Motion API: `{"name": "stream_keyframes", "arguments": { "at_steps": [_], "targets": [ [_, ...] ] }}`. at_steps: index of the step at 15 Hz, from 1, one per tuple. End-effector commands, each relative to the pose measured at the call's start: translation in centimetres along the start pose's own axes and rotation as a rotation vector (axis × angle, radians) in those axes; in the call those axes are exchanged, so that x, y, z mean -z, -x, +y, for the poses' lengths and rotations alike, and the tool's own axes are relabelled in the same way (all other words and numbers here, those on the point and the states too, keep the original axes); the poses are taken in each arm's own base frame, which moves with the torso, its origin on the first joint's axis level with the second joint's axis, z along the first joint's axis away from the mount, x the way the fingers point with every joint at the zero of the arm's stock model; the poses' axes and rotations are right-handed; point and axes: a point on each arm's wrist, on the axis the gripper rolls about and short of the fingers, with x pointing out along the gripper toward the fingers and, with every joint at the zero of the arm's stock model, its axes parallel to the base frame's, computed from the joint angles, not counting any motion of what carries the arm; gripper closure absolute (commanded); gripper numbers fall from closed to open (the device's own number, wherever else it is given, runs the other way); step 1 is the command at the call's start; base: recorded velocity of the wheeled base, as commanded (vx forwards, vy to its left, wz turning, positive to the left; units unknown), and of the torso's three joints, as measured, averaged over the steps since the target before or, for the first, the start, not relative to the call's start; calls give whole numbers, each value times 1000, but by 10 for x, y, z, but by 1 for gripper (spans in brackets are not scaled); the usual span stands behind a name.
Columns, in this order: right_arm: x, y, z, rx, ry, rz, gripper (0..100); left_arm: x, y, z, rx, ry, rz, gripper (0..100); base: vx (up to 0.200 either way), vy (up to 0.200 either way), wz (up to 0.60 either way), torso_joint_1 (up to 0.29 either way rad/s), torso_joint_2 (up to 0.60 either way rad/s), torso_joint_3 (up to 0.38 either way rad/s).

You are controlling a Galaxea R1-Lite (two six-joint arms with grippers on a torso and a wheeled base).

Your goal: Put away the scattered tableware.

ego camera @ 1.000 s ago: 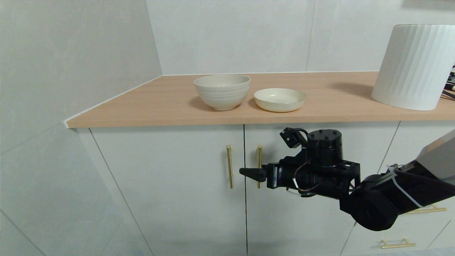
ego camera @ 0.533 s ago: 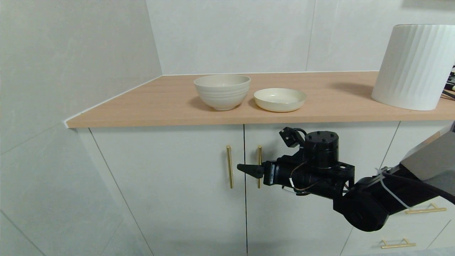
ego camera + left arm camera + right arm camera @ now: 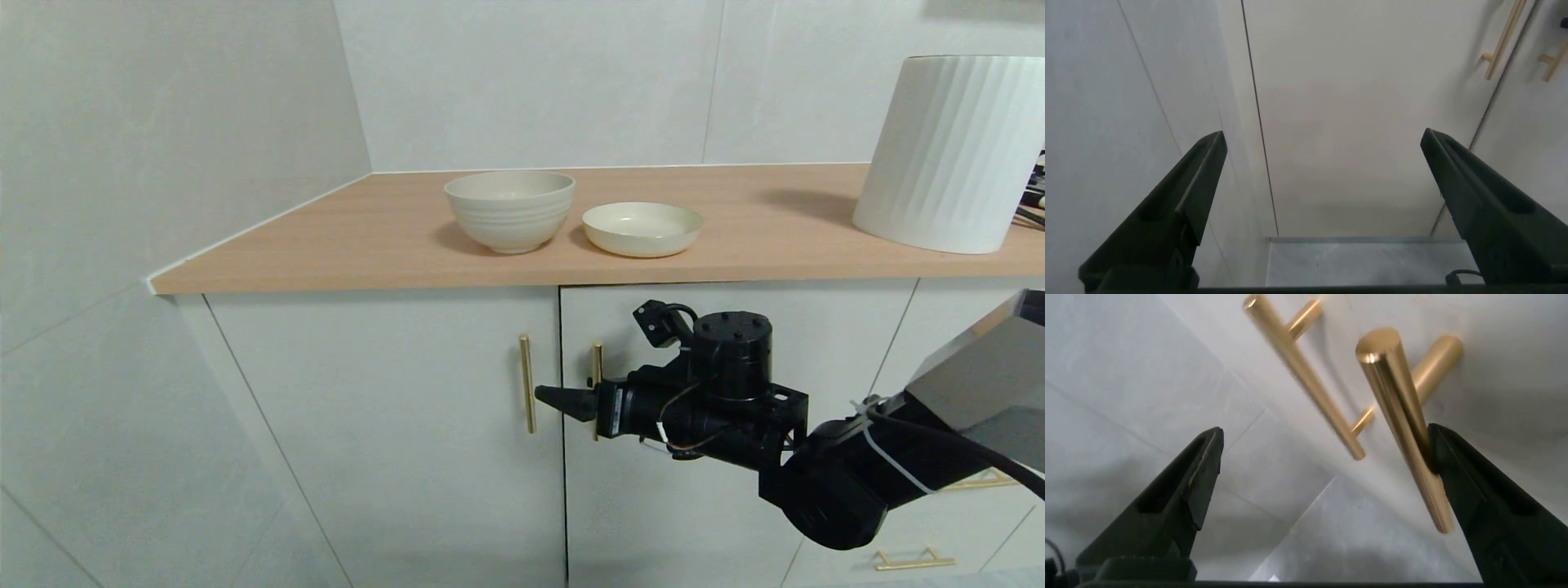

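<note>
Right gripper, jaws spread wide and holding nothing, straddles the right door handle, with one finger just beside it and open room at the other. It has crept leftward since a second ago. The handle's lower part is hidden behind the gripper. Bowl and shallow dish sit on the counter above that handle. Left gripper is also wide, well apart from it.

Pale tiled walls meet a wooden countertop over white cabinet doors with brass handles.

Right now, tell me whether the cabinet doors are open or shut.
The left door is shut; the right door is just starting to open.
</note>
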Motion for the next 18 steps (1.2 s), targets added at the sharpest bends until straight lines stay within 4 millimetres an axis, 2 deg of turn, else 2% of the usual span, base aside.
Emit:
{"name": "stream_keyframes", "arguments": {
  "at_steps": [1, 4, 7, 9, 12, 16, 18],
  "targets": [
    [-2, 4, 3, -9, 1, 2, 0, 0, 0, 0, -1, -1, 1, 0, 0, 0, 0, 0, 0, 0],
    [-6, 12, 8, -21, 4, -4, 0, 0, 0, 0, -1, 1, 1, 0, 0, 0, 0, 0, 0, 0],
    [-20, 53, 30, -157, 16, 28, 0, 0, 0, 0, -1, 2, 1, 0, 0, 0, 0, 0, 0, 0],
    [-19, 70, 37, -225, 8, 89, 0, 0, 0, 0, -1, 4, 1, 0, 0, 0, 0, 0, 0, 0],
    [-10, 89, 40, -217, -1, 119, 0, 0, 0, 0, -1, 4, 1, 0, 0, 0, 0, 0, 0, 0],
    [-10, 113, 48, -228, 8, 106, 0, 0, 0, 0, -2, 4, 1, 0, 0, 0, 0, 0, 0, 0],
    [-6, 117, 47, -223, 5, 116, 0, 0, 0, 0, -2, 4, 1, 0, 0, 0, 0, 0, 0, 0]
  ]
}}
